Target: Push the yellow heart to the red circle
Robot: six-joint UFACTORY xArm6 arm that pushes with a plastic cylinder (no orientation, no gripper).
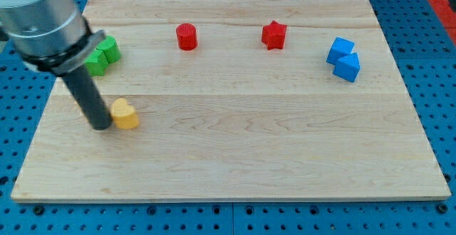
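Observation:
The yellow heart point(126, 113) lies on the wooden board point(235, 142) at the view's left, below the middle. The red circle point(187, 36) stands near the view's top, up and to the right of the heart. My tip point(100, 126) rests on the board right against the heart's left side, touching or nearly touching it. The rod rises up and to the left into the grey arm body.
A green block point(102, 53), partly hidden by the arm, sits at the upper left. A red star point(273, 35) is at the top, right of the circle. Two blue blocks point(344, 58) lie together at the upper right.

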